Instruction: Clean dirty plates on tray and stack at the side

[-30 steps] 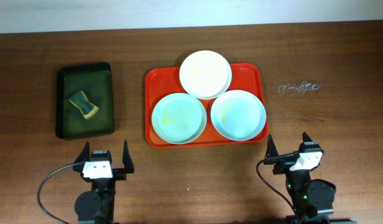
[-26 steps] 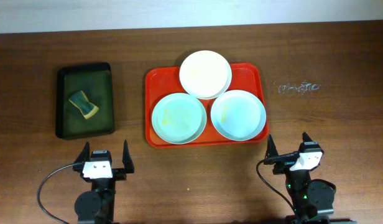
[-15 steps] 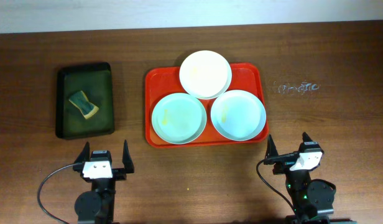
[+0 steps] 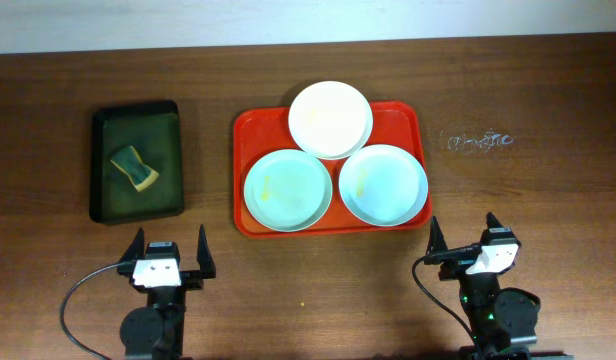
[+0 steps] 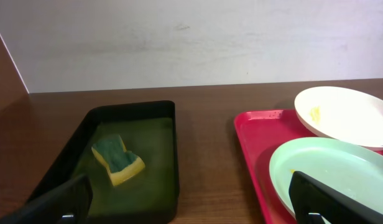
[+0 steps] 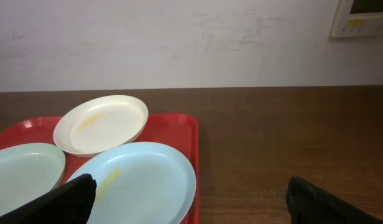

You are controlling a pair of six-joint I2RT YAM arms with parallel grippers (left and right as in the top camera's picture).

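Observation:
Three plates lie on the red tray (image 4: pixel 248 135): a white plate (image 4: pixel 330 119) at the back, a mint plate (image 4: pixel 287 188) front left and a pale blue plate (image 4: pixel 383 185) front right, the two front ones with faint yellow smears. My left gripper (image 4: pixel 169 248) is open and empty near the table's front edge, left of the tray. My right gripper (image 4: pixel 462 237) is open and empty, just right of the tray's front corner. In the right wrist view the blue plate (image 6: pixel 142 180) and white plate (image 6: pixel 101 123) show; in the left wrist view the mint plate (image 5: pixel 334 174) shows.
A dark green-black tray (image 4: pixel 103 170) at the left holds a green-and-yellow sponge (image 4: pixel 135 167), also seen in the left wrist view (image 5: pixel 119 160). A small patch of glare shows on the bare table right of the red tray. A white wall stands behind the table.

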